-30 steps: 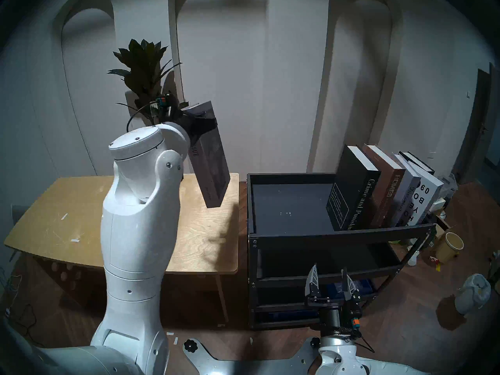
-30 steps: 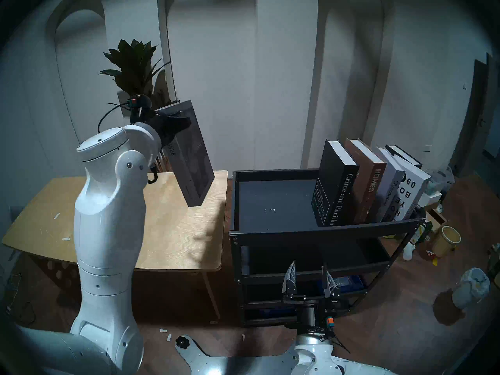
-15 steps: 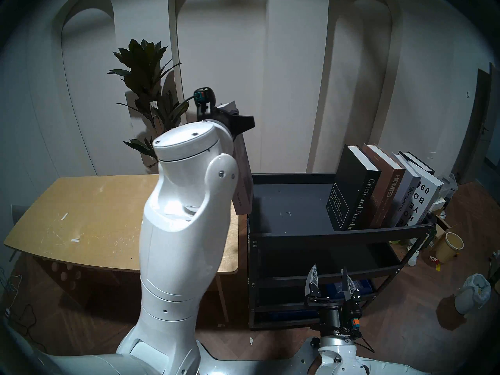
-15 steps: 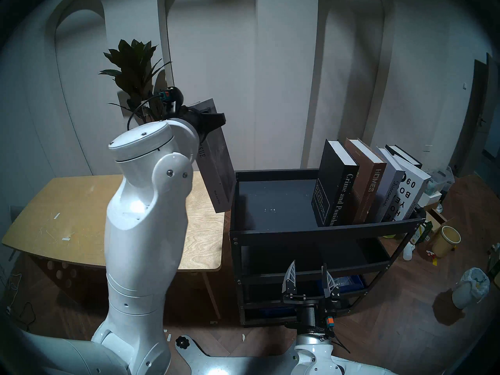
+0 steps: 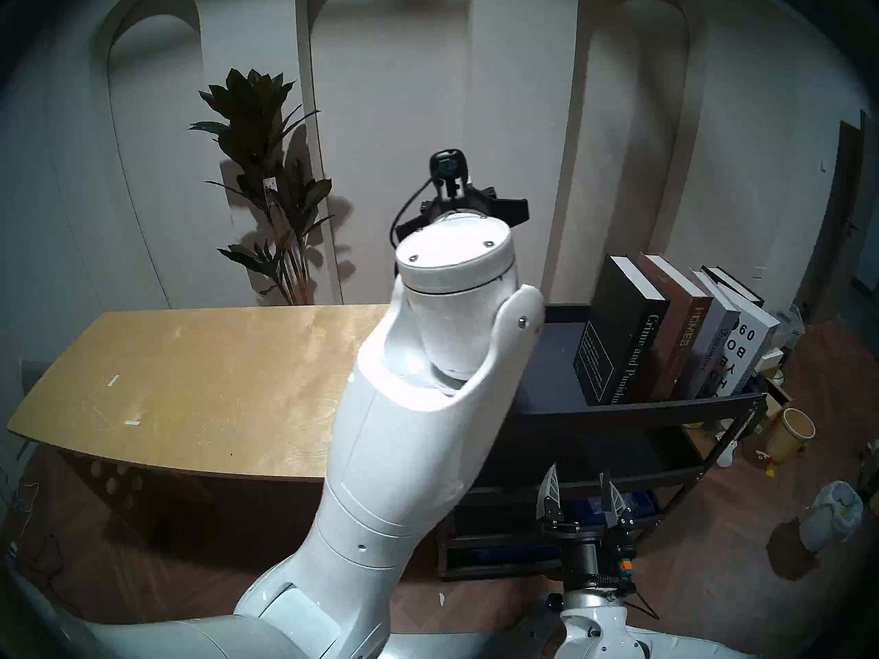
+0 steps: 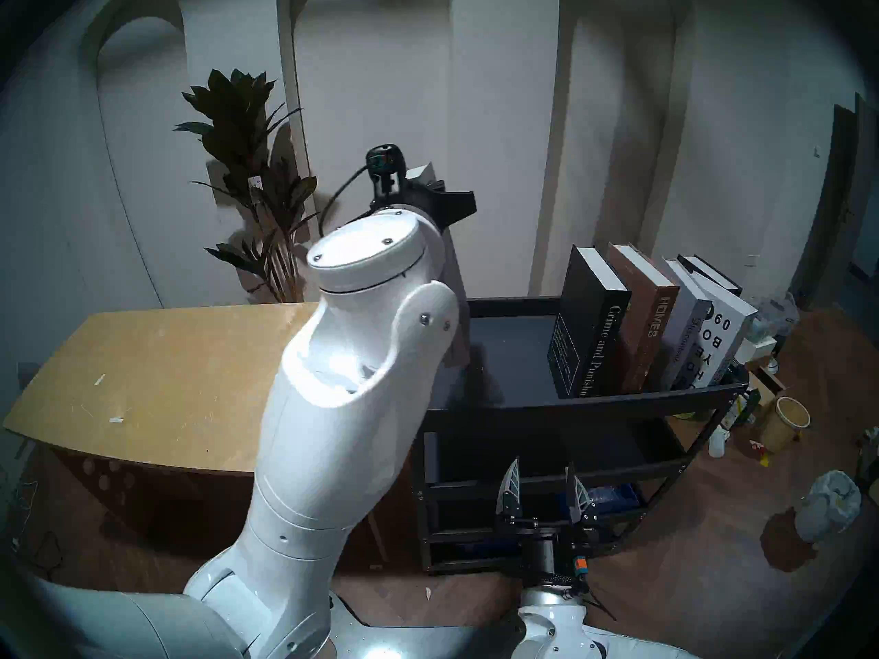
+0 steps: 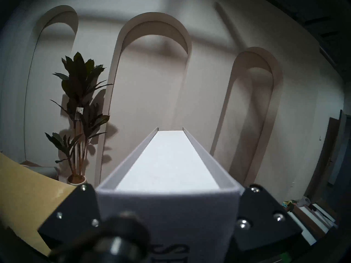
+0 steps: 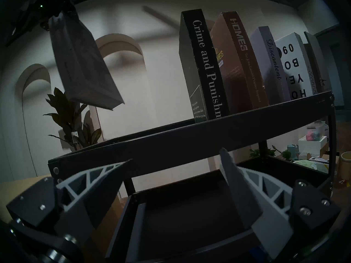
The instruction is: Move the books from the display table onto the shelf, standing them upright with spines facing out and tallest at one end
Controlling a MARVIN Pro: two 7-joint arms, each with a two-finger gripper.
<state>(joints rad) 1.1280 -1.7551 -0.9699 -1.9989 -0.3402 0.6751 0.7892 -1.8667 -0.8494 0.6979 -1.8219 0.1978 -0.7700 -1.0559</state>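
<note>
The grey book [image 8: 81,65] hangs tilted in the air above the left part of the black shelf [image 8: 190,135], pinched at its spine end by the left tool [image 7: 167,205]. Five books [image 5: 666,330] stand leaning at the shelf's right end, spines out, "Crime and Punishment" leftmost. The right tool [image 5: 581,494] sits low before the shelf, fingers spread and holding nothing; the table [image 5: 190,387] is alongside.

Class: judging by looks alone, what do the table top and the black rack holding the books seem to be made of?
Table top: apparently light plywood, matt and unpainted; wood grain, pale scratches and a thin curved front edge show.
Black rack: probably painted metal with a dull black finish; thin flat rims and bolted corner posts suggest sheet steel, though the material cannot be confirmed.
</note>
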